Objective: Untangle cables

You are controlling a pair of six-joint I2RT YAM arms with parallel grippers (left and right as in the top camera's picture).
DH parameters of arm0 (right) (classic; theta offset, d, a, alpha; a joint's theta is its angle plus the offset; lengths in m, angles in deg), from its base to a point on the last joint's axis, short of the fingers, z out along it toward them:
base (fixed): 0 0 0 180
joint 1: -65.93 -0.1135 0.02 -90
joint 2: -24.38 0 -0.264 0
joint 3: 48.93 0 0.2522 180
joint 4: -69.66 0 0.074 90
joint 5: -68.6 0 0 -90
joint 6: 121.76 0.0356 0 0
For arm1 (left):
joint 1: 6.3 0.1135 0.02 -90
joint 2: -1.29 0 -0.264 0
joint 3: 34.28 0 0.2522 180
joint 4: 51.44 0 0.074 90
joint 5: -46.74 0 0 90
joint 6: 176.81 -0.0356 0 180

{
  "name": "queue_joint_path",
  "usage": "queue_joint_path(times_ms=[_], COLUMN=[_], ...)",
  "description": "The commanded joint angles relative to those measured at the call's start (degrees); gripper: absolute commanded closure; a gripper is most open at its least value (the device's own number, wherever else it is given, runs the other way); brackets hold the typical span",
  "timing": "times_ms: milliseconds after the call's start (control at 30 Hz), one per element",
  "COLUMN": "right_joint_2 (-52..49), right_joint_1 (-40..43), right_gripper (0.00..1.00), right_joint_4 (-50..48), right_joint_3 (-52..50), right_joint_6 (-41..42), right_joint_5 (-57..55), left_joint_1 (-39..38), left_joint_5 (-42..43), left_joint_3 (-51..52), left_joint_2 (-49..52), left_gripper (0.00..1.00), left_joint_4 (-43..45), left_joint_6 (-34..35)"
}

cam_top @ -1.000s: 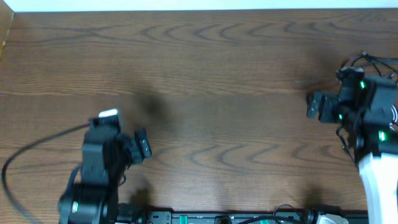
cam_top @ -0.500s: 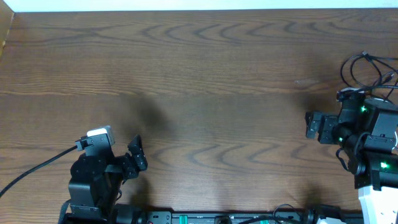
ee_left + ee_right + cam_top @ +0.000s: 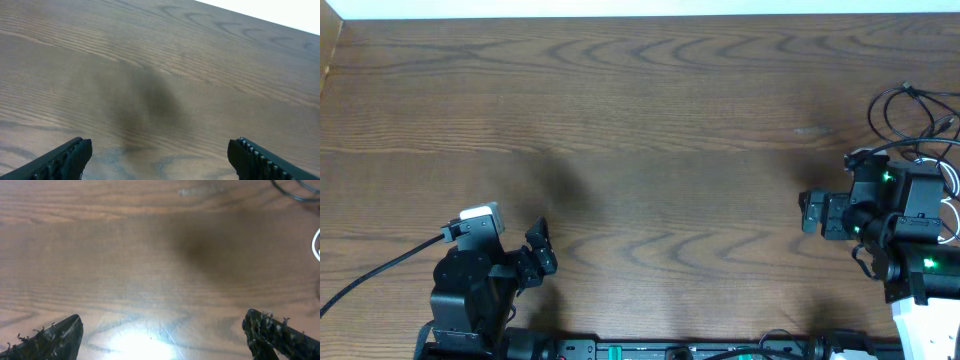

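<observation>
Two grippers empty, jaws spread wide: left gripper point(image 3: 542, 248) at 7 o'clock, right gripper point(image 3: 810, 212) at 3 o'clock. Black cables point(image 3: 905, 92) and white cable point(image 3: 951, 205) heaped at 3 o'clock edge of table point(image 3: 640, 120), just beside right arm point(image 3: 920, 270). Risk: arm snagging loops, dragging them off edge.

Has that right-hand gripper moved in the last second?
Yes. The right gripper has drawn back toward the near edge of the table and slightly left, farther from the black cables lying at the far right.
</observation>
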Motion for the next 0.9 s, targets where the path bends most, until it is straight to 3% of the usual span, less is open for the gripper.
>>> queue_joint_path(times_ms=[0,100,267,867], right_joint_2=[0.28,1.14,5.38,35.74], right_joint_1=[-0.33,-0.33,-0.33,-0.35], right_gripper=[0.01,0.01,0.01,0.01], right_joint_4=[1.18,2.03,-4.7,-56.83], right_joint_3=[-0.42,-0.42,-1.01,-35.12], right_joint_6=[0.5,0.48,-1.51,-1.66], right_joint_5=[-1.31,-1.53,-1.92,-1.99], left_joint_1=[0.02,0.04,0.02,0.04], left_joint_5=[-0.96,-0.96,-0.96,-0.94], left_joint_3=[0.22,0.24,0.24,0.22], left_joint_2=[-0.04,-0.04,-0.04,-0.04], left_gripper=[0.08,0.08,0.08,0.08], left_joint_4=[0.04,0.04,0.04,0.04], left_joint_6=[-0.52,-0.52,-0.52,-0.52])
